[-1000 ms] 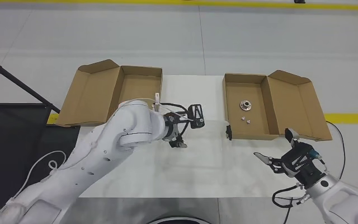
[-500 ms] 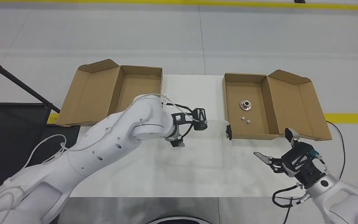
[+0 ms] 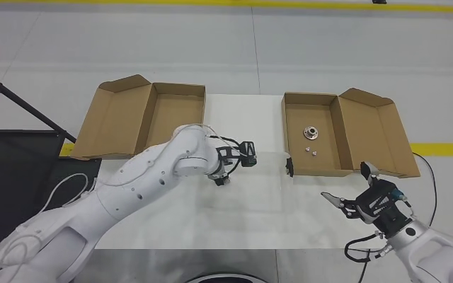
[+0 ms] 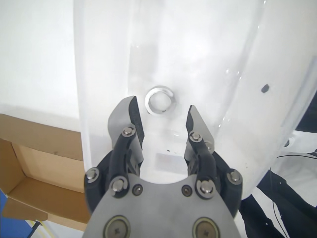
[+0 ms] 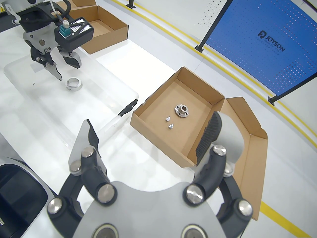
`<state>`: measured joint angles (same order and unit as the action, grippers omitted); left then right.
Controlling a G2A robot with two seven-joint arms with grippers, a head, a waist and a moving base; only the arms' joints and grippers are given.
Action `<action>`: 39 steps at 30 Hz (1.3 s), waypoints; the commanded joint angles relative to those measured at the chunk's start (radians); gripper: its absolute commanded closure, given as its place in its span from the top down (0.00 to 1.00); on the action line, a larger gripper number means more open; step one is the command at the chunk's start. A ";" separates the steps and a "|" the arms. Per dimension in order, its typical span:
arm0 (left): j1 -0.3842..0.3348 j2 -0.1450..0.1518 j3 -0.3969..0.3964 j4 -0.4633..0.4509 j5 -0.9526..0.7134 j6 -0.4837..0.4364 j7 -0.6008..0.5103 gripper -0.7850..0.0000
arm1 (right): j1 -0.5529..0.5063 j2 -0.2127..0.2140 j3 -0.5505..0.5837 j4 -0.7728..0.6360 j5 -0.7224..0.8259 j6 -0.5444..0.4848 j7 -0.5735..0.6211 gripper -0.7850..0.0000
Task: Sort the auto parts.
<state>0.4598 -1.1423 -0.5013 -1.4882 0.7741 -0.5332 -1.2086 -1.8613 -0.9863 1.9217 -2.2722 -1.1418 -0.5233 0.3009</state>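
A silver ring [image 4: 160, 99] [image 5: 73, 83] lies on a clear plastic tray [image 4: 104, 50] [image 5: 112, 86] in the middle of the table. My left gripper [image 4: 162, 110] [image 5: 67, 70] [image 3: 221, 178] hangs open just above the ring, one finger on either side, not touching it. My right gripper [image 5: 151, 122] [image 3: 345, 181] stands open and empty near the table's front right, short of the right cardboard box [image 3: 345, 134] [image 5: 158, 134]. That box holds a flanged metal hub [image 3: 310, 132] [image 5: 182, 110] and two small screws [image 5: 169, 122].
The left cardboard box [image 3: 205, 106] [image 5: 121, 29] stands open with nothing showing inside, at the back left. Both boxes have flaps folded outward. A black clip [image 5: 127, 107] sits at the tray's end near the right box.
The left arm has shifted its elbow and turned its wrist, bringing the gripper slightly back toward the left over the ring. The right arm has not moved.
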 commanded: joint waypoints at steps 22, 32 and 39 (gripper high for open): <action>-0.018 -0.065 0.042 0.160 0.044 0.025 0.078 0.50 | 0.000 0.000 0.000 0.000 0.000 0.000 0.000 1.00; -0.011 -0.083 0.046 0.197 0.063 0.036 0.087 0.48 | 0.000 0.000 0.000 0.000 0.000 0.000 0.000 1.00; -0.007 -0.094 0.047 0.218 0.076 0.039 0.085 0.46 | 0.000 0.000 0.000 0.000 0.000 0.000 0.000 1.00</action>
<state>0.4527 -1.2357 -0.4538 -1.2724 0.8494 -0.4933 -1.1237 -1.8613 -0.9863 1.9217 -2.2722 -1.1418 -0.5233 0.3009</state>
